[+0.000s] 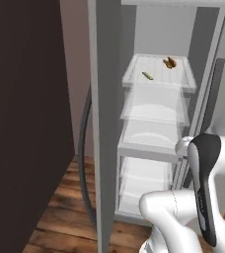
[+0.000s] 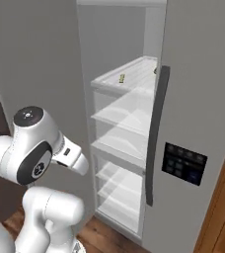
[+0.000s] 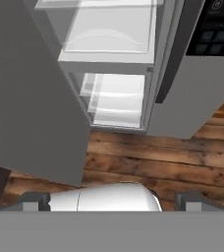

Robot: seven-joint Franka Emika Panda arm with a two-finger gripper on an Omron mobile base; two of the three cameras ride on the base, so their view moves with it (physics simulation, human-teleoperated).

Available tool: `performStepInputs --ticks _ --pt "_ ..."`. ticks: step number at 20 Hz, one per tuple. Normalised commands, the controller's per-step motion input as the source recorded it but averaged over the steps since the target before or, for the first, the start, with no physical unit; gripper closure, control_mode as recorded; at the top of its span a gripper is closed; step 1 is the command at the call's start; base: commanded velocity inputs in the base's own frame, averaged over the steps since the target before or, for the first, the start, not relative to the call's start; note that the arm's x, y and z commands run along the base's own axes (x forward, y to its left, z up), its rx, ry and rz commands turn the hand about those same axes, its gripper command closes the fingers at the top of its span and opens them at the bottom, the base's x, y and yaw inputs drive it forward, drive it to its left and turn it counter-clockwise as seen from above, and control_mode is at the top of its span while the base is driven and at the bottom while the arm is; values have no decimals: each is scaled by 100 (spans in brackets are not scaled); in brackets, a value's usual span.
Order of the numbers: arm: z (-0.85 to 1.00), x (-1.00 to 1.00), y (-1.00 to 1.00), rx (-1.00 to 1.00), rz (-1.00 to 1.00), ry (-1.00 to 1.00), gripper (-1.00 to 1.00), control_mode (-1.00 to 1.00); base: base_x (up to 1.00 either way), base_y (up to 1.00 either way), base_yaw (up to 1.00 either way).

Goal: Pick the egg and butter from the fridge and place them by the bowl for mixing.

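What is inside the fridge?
The top shelf of the fridge holds the butter and an orange-brown item. Lower shelves look bare. No egg can be made out.

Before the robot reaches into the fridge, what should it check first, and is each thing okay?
1. Fridge door open: ok.
2. Butter in sight on the top shelf: ok.
3. Egg in sight: cannot tell; a brownish item lies at the shelf's back.
4. End effector open and empty: ok.
5. End effector near the top shelf: not ok, it points at the floor and lower shelves.
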Motion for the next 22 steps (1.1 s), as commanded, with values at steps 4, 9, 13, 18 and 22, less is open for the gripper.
performStepInputs --ticks 4,9,13,18,22 --pt "0 0 0 0 0 0 -100 100 54 4 -25" --pt "0 0 0 0 0 0 -100 100 53 24 -19" --pt "0 0 0 0 0 0 -100 100 50 30 -21" --pt "0 0 0 0 0 0 -100 100 61 12 -20" --pt "0 0 0 0 0 0 -100 100 59 18 -18"
